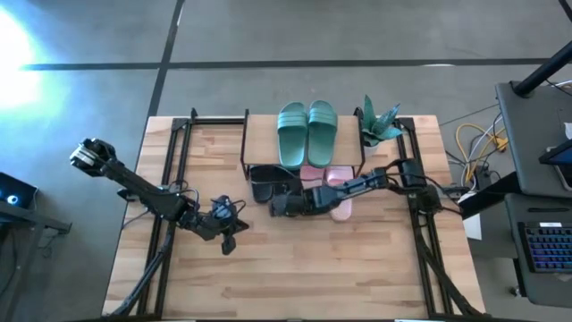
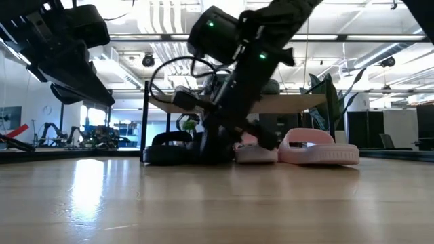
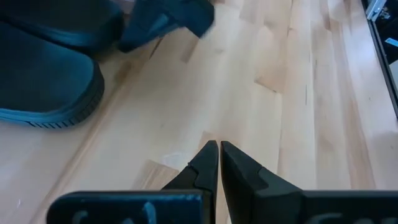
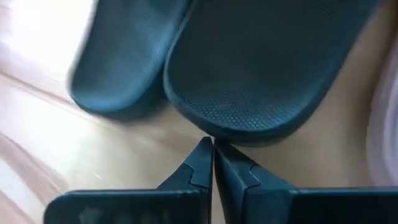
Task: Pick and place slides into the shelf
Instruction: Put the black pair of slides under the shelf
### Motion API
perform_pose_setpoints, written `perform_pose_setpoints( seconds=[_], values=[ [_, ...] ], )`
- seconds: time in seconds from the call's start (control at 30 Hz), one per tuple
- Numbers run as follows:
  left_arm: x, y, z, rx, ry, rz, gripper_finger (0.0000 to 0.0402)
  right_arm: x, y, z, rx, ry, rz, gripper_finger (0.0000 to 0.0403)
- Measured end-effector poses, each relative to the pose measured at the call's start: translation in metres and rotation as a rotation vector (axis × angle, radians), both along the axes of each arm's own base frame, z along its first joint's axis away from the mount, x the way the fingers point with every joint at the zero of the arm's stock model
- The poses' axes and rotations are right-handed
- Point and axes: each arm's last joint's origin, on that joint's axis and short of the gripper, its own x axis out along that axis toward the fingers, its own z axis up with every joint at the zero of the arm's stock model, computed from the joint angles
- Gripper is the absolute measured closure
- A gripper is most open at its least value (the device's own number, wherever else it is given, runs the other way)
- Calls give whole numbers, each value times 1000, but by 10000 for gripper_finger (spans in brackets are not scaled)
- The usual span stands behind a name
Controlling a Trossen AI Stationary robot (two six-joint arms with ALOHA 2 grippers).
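Teal slides (image 1: 307,131) atop shelf (image 1: 259,134)

Bright ceiling strip lights glaring in the low view, white flare at the overhead view's corner (upper left), wrist views soft, blurred.

A robotics lab: concrete floor (image 1: 357,36), exposed ceiling ducts (image 2: 163,20), cabled workstation (image 1: 536,134).

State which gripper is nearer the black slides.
Right. The right gripper sits shut right at the black slides; the left gripper hangs shut above bare table, off to their side.
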Motion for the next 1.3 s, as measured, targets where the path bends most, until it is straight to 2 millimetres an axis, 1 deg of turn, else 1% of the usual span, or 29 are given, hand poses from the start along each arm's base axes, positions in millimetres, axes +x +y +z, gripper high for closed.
perform_pose_setpoints(
  seconds=[0.1, 0.23, 0.33, 0.4, 0.53, 0.6, 0.7, 0.8, 0.87, 0.97, 1.13, 1.2, 1.3],
  values=[
    [0, 0, 0, 2, 2, 2, 398, 8, -5, 11, -30, -9, 60, 394],
    [2, 0, -5, 11, 20, 15, 398, 16, -3, 24, -49, -14, 101, 394],
    [5, 0, -13, 32, 53, 29, 398, 15, 9, 32, -32, 24, 123, 394],
    [8, 2, -20, 44, 81, 47, 398, 13, 24, 35, -12, 48, 139, 394],
    [18, 8, -35, 73, 110, 127, 398, 5, 70, 47, 6, 40, 184, 394],
    [25, 12, -39, 89, 97, 172, 398, 0, 95, 55, -5, 12, 170, 394],
    [35, 17, -42, 103, 60, 205, 398, -12, 124, 63, -2, -2, 122, 394],
    [44, 26, -47, 146, 58, 212, 398, -25, 145, 64, 2, 10, 88, 394],
    [48, 36, -53, 179, 78, 231, 398, -33, 156, 65, -1, 12, 68, 394],
    [52, 53, -62, 210, 133, 283, 398, -42, 166, 65, 5, 17, 37, 394],
    [57, 77, -69, 218, 156, 373, 398, -47, 172, 65, 16, 3, -5, 394],
    [59, 83, -67, 226, 138, 384, 398, -47, 172, 65, 15, 4, -4, 394],
    [63, 84, -62, 238, 94, 359, 398, -48, 172, 65, 10, 8, 1, 394]
  ],
)
